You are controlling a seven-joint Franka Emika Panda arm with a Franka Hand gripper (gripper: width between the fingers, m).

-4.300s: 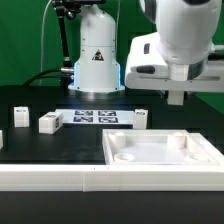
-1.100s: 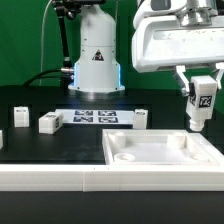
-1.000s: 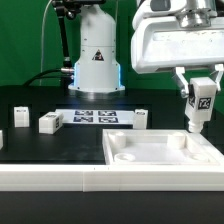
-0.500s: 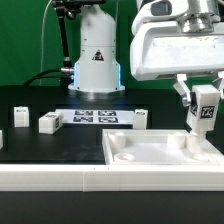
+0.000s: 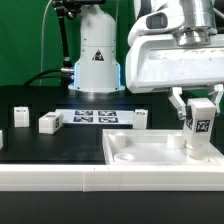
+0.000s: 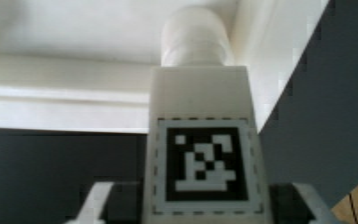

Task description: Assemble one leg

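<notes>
My gripper (image 5: 199, 110) is shut on a white leg (image 5: 200, 126) with a black-and-white tag on its face. It holds the leg upright over the near right corner of the large white square panel (image 5: 160, 163), its lower end close to a raised corner post there. In the wrist view the leg (image 6: 202, 140) fills the middle, tag facing the camera, between the two fingers (image 6: 105, 200), with a white post of the panel (image 6: 201, 40) beyond its tip. Whether the leg touches the post cannot be told.
Four more white legs are on the black table: three at the exterior view's left, one (image 5: 141, 118) near the middle. The marker board (image 5: 95, 116) lies behind them. The robot base (image 5: 97, 55) stands at the back.
The gripper has come into view holding the leg, then moved down and slightly to the exterior view's left, bringing the leg toward the panel's near right corner.
</notes>
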